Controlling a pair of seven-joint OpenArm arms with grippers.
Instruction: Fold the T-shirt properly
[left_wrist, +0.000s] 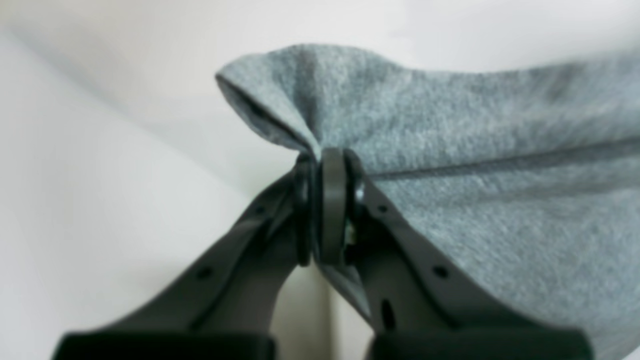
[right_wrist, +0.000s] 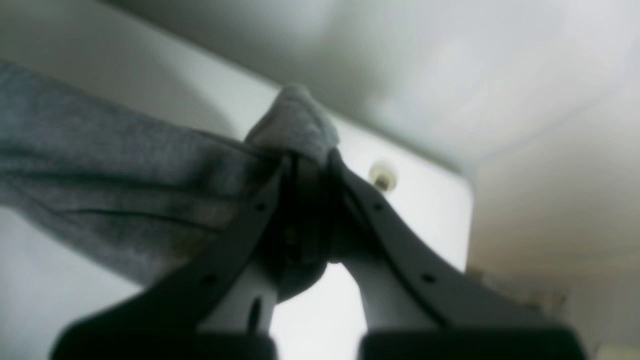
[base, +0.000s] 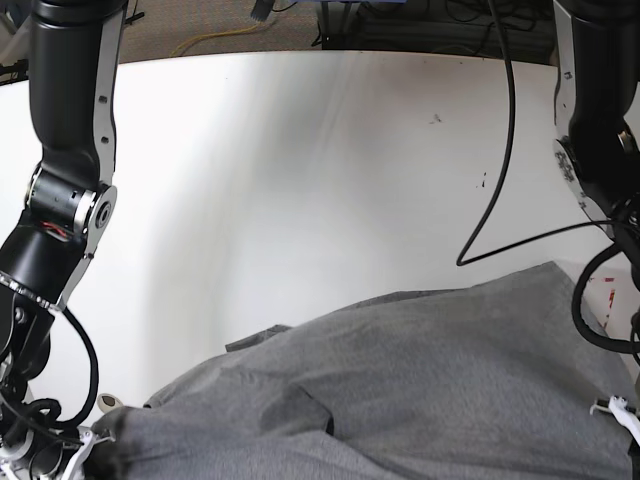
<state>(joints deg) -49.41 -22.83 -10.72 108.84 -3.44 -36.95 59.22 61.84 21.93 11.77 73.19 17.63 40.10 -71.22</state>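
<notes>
Both claws clamped on T-shirt (base: 420, 380): left claw (left_wrist: 325, 210) pinching one edge, right claw (right_wrist: 305, 210) another. Shirt hangs lifted over counter's (base: 300, 180) near edge. Keep cloth taut, level, lay flat before folding.

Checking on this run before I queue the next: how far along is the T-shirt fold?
Early. Done: both grasps are made. The left gripper is shut on a bunched corner of the heather-grey cotton T-shirt, and the right gripper is shut on another bunched edge. In hand: the fabric is lifted between the two arms above the white table. Left: no neat fold shows yet; the shirt looks rumpled, so all folding remains.
</notes>
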